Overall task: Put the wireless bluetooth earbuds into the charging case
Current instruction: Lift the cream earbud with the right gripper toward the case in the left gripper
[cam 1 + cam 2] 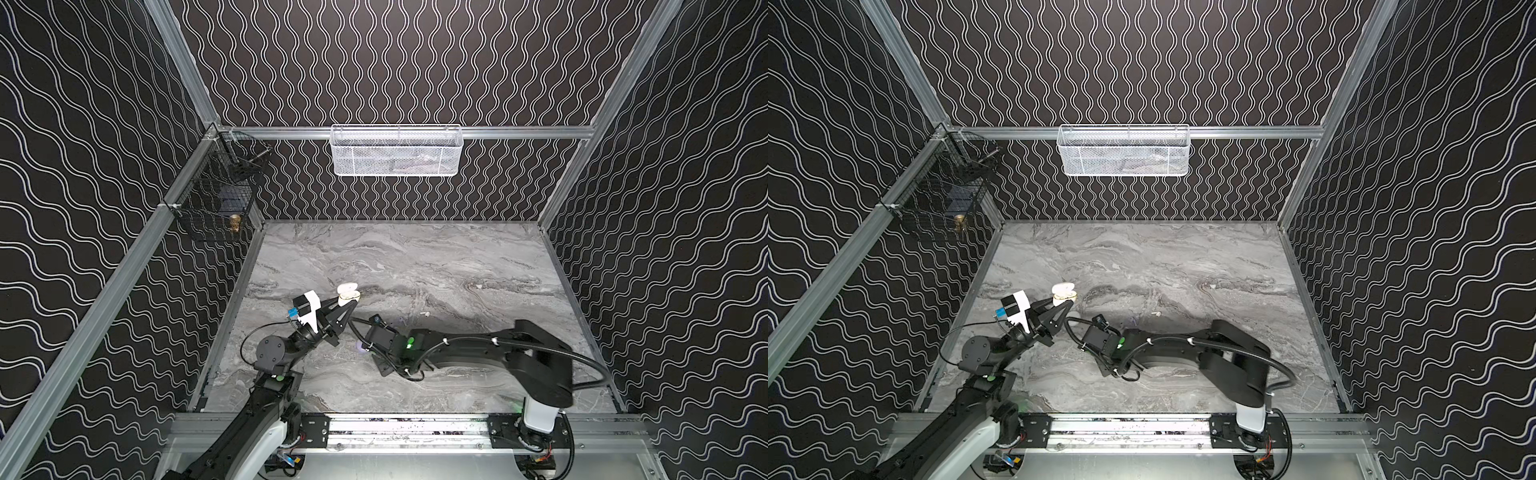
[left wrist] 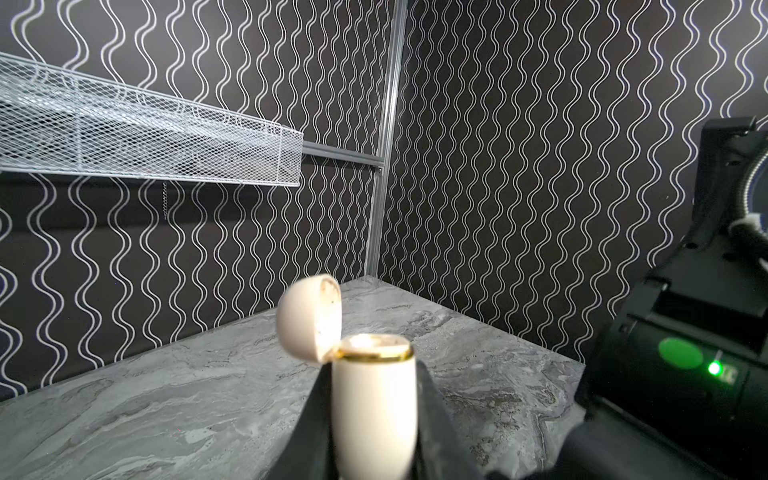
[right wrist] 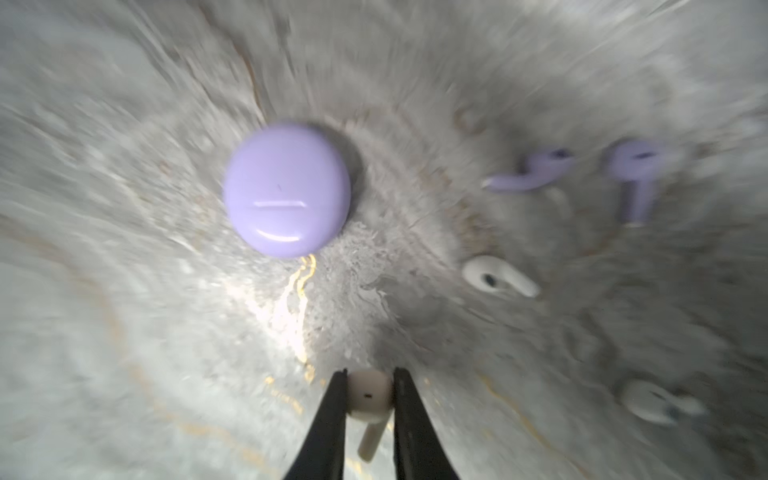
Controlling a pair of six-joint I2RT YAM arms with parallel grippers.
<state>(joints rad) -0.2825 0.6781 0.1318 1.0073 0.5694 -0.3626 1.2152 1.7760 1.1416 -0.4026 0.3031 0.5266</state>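
My left gripper (image 2: 372, 386) is shut on a cream charging case (image 2: 374, 415) with a gold rim, held upright above the marble table with its lid (image 2: 309, 316) swung open. Both top views show that case (image 1: 348, 293) (image 1: 1064, 291) at the left gripper's tips. My right gripper (image 3: 370, 380) points down at the table and is shut on the head of a cream earbud (image 3: 369, 395), whose stem hangs between the fingers. Two lavender earbuds (image 3: 528, 174) (image 3: 636, 178) and two white earbuds (image 3: 494, 276) (image 3: 652, 401) lie loose on the table. In both top views the right wrist (image 1: 386, 338) hides its gripper.
A closed lavender case (image 3: 286, 189) lies flat on the table beyond the right gripper. A white mesh basket (image 1: 395, 149) hangs on the back wall and a black wire basket (image 1: 216, 191) on the left wall. The right arm (image 2: 685, 332) is close beside the left gripper.
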